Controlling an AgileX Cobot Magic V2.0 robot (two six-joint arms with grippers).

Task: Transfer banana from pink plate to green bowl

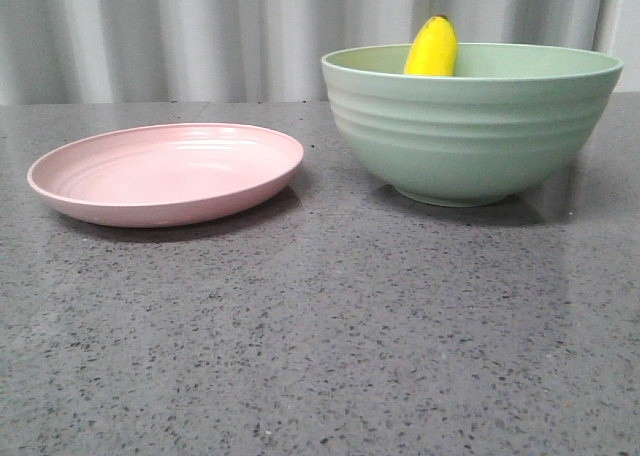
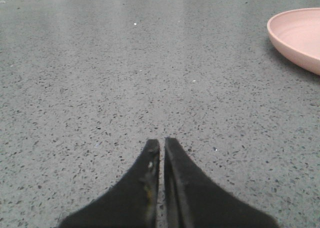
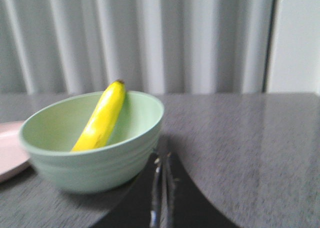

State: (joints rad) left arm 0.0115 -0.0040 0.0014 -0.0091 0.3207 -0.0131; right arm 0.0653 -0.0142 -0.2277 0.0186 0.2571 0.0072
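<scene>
Grey speckled table [image 1: 320,356] carries the pink plate [image 1: 166,173] and, just beside it, the green bowl [image 1: 470,126]

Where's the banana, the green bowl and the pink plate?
banana [image 3: 102,118]: right wrist view, middle of its yellow body.
green bowl [image 1: 470,126]: front view, ridged outer wall.
pink plate [image 1: 150,211]: front view, near rim.

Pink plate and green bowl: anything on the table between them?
Nothing: the front view shows only bare grey table between the pink plate and the green bowl.
</scene>
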